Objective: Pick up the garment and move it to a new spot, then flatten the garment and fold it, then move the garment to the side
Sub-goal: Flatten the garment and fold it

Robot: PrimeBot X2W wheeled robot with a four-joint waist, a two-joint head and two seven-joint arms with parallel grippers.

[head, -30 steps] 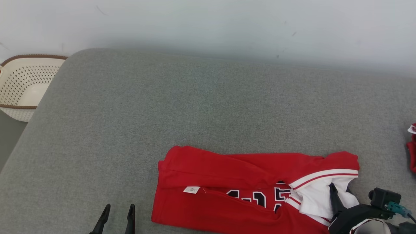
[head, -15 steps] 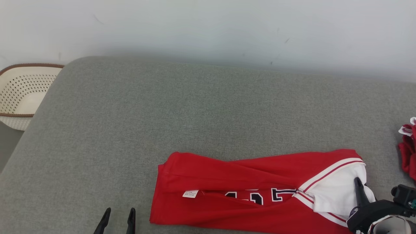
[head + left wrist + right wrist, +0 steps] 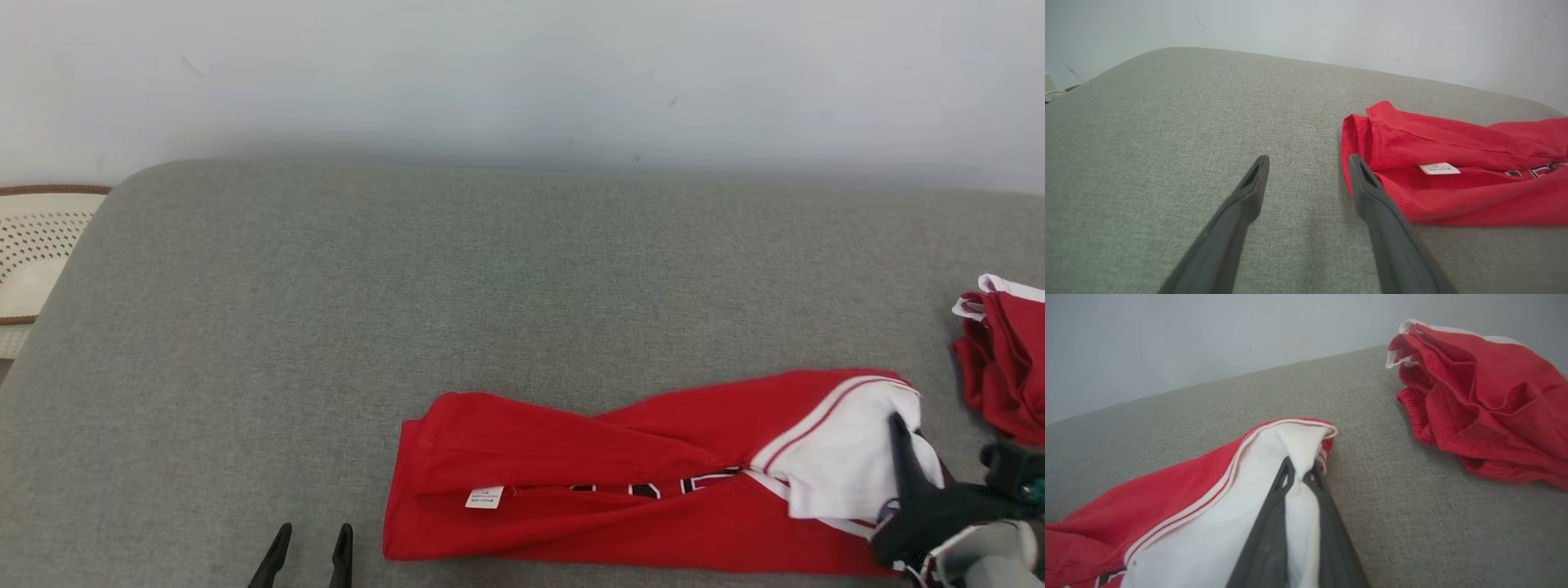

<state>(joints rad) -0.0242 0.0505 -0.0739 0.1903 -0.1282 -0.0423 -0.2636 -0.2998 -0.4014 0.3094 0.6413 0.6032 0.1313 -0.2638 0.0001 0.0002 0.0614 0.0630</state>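
The garment [image 3: 620, 482] is a red jersey with a white striped sleeve and dark lettering, folded into a long strip on the grey cushion near its front edge. My right gripper [image 3: 902, 433] is shut on the white sleeve end [image 3: 1298, 457] at the garment's right, the cloth pinched between both fingers. My left gripper [image 3: 310, 543] stands open just left of the garment's left edge [image 3: 1349, 159], with nothing between its fingers [image 3: 1257, 179]. A small white label [image 3: 484, 497] lies on the red cloth.
A second crumpled red garment [image 3: 1000, 359] lies at the cushion's right edge, close to my right gripper. A cream perforated basket [image 3: 33, 245] stands off the cushion at the far left. A pale wall [image 3: 522, 73] runs behind the grey cushion [image 3: 408, 286].
My right gripper shut on the white sleeve and pulled it to the right, stretching the garment longer and narrower. The head camera has shifted right. The left gripper stays open.
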